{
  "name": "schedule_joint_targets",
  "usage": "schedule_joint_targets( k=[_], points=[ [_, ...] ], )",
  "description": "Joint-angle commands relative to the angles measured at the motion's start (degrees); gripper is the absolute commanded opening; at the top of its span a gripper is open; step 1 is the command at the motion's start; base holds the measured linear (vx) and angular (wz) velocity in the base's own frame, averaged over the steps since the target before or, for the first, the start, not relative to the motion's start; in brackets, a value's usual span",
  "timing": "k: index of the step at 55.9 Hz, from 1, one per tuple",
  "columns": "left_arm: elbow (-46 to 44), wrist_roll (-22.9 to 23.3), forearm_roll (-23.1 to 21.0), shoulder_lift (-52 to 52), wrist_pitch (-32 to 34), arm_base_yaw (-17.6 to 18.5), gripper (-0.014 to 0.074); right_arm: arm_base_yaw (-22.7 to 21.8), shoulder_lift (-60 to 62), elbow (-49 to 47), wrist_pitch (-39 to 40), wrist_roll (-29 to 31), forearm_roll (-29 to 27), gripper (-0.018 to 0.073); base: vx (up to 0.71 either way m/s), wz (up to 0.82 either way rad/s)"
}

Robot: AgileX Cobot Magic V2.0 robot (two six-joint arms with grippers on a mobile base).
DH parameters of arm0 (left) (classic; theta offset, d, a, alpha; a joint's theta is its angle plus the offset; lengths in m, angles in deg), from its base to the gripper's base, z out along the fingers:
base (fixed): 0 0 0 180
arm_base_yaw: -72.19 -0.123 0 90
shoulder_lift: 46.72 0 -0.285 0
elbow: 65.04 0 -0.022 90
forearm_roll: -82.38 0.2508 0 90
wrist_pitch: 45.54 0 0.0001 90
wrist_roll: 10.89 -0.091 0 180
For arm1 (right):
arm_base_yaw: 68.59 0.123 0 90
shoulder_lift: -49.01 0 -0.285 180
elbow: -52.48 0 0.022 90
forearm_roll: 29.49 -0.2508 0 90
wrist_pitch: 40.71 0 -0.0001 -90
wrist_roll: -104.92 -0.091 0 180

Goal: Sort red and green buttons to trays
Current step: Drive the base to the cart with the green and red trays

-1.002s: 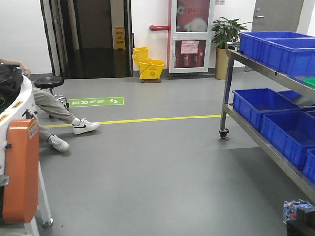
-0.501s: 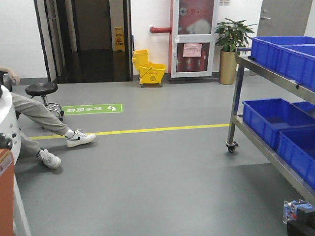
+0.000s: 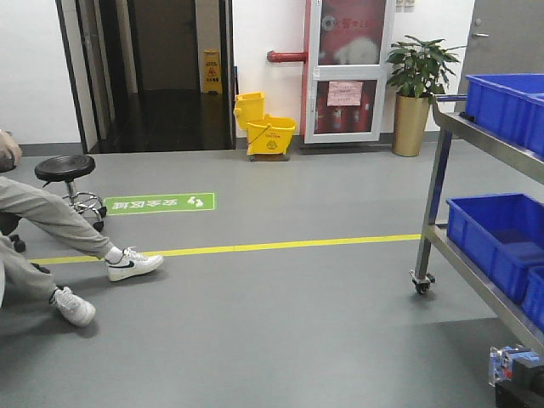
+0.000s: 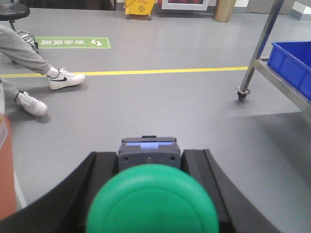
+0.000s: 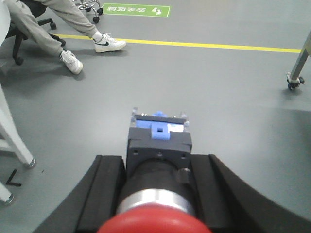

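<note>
So the front view is mostly smooth grey floor [image 3: 280, 323] with a thin yellow tape line [image 3: 280, 246] running across it and a green rectangular floor sticker [image 3: 160, 203] behind that. By the far wall there's a yellow plastic mop bucket [image 3: 268, 127] and a leafy plant in a gold pot [image 3: 415, 89]. On the left is a round black stool [image 3: 61, 167], plus somebody's legs in grey trousers [image 3: 51, 221] with white sneakers [image 3: 132, 263] stretched out. The right side is a steel wheeled rack [image 3: 442, 204] carrying deep blue plastic crates [image 3: 497, 238]. Down in the bottom right corner a tiny grey-and-blue blocky unit [image 3: 512, 361] pokes in over something black, and I can't tell which arm that belongs to. Left wrist view: the left gripper [image 4: 149, 154] has its black fingers [image 4: 99, 179] snug against both sides of a green-capped button [image 4: 151, 201]. It has a grey blocky body with a pale blue strip on the far end, and it's held above the floor with the cap facing the camera. The sneakers, tape line and a rack leg with a caster show beyond it. Right wrist view: the right gripper [image 5: 159, 158] is clamped the same way on a red-capped button [image 5: 158, 189]. That one has a silver collar, a black body and a blue terminal block at the far end. The fingers [image 5: 109, 189] touch its sides, and it's also up over the floor.
</note>
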Motion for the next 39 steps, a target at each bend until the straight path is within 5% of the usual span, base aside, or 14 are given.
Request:
schedule_joint_targets(
  k=[1, 39],
  points=[
    [-1.8, 0.2, -1.2, 0.5, 4.8, 0.0, -0.0003, 0.0, 0.3, -1.7, 4.4, 0.1, -0.2, -0.0009, 0.46, -0.01],
    [-1.8, 0.2, -1.2, 0.5, 4.8, 0.0, -0.0003, 0.0, 0.3, -1.7, 4.5, 0.1, -0.2, -0.0009, 0.45, -0.14]
  ],
)
